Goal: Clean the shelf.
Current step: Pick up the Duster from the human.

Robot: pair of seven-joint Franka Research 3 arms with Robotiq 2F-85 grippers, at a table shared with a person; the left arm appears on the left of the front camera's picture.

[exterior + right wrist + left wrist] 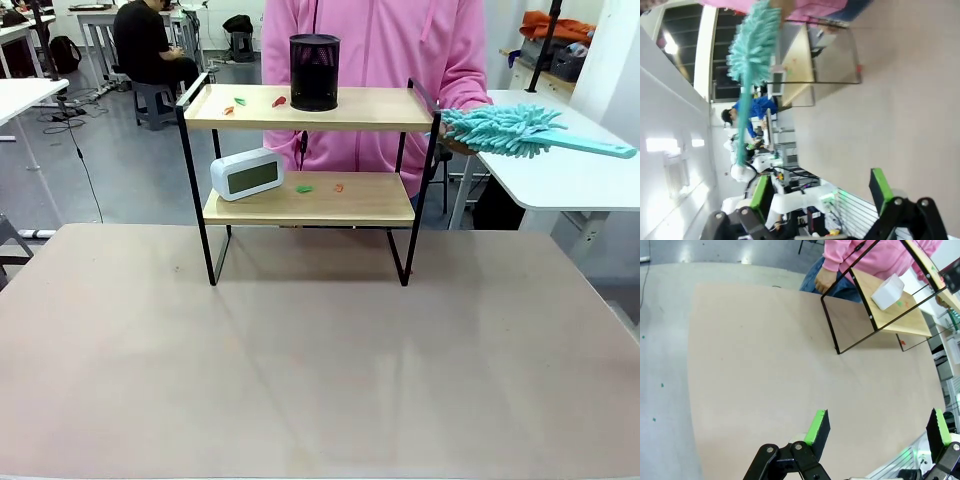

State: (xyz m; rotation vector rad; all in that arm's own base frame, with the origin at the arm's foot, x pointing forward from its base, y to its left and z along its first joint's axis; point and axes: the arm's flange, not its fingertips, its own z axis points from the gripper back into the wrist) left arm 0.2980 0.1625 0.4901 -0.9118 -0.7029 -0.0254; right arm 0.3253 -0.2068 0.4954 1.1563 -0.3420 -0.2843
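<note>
Two light boards in a thin black frame make up the shelf (pixel 370 107), which stands upright on the tabletop (pixel 320 360) with a person in a pink hoodie (pixel 380 45) just behind it. On the shelf's upper board sits a black mesh pen cup (pixel 314 72), with small green and red scraps (pixel 240 101) beside it toward the shelf's left rail. On the lower board a white alarm clock (pixel 247 173) stands at the left end and further bits (pixel 304 188) lie near the middle; all this litter looks like what is meant to be swept off. Just off the shelf's right post, the person's hand (pixel 450 143) holds a teal fluffy duster (pixel 505 130) by its head end, handle pointing away from the shelf, probably so the robot can take the handle. The left gripper (pixel 879 429) and the right gripper (pixel 820 190) both hover well short of the shelf, fingers spread wide and empty, seemingly ready to receive the tool.
</note>
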